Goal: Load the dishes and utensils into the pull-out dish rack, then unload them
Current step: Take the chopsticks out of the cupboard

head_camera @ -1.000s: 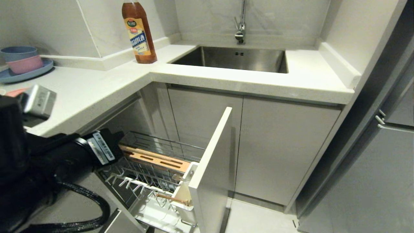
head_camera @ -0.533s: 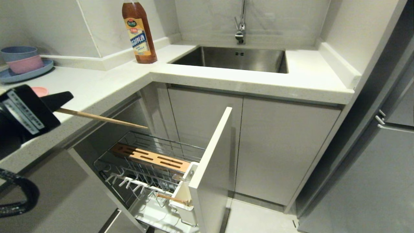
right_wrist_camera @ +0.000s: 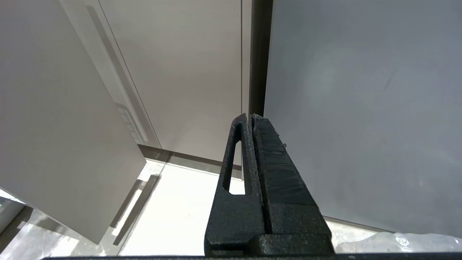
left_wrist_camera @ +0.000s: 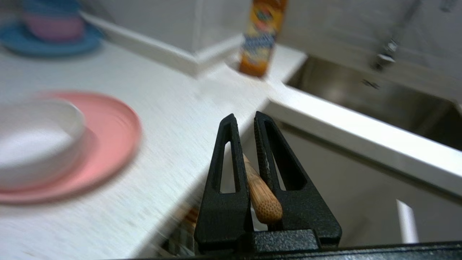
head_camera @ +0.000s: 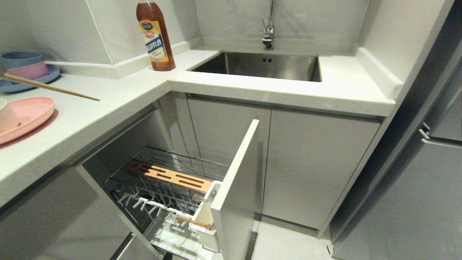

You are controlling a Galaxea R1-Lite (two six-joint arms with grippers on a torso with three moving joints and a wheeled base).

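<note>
My left gripper (left_wrist_camera: 244, 115) is shut on one light wooden chopstick (left_wrist_camera: 261, 196), whose thick end sticks out behind the fingers. The gripper itself is outside the head view; only the chopstick (head_camera: 50, 87) reaches in from the left, slanting above the counter. Just below it lies the pink plate (head_camera: 32, 113) with the cream-white bowl (head_camera: 4, 116) on it. The pull-out dish rack (head_camera: 173, 162) stands drawn out under the counter, and another chopstick (head_camera: 189, 220) lies in its white utensil cup (head_camera: 205, 225). My right gripper (right_wrist_camera: 250, 115) is shut and empty, parked low by the cabinet fronts.
A brown sauce bottle (head_camera: 155, 36) stands at the counter corner beside the steel sink (head_camera: 260, 65). A blue plate (head_camera: 21, 83) with small blue and pink bowls sits at the back left. The rack's white front panel (head_camera: 234, 187) juts into the floor space.
The left arm has risen from the rack with the chopstick and swung left over the counter, leaving the head view. The pink plate and bowl are now uncovered.
</note>
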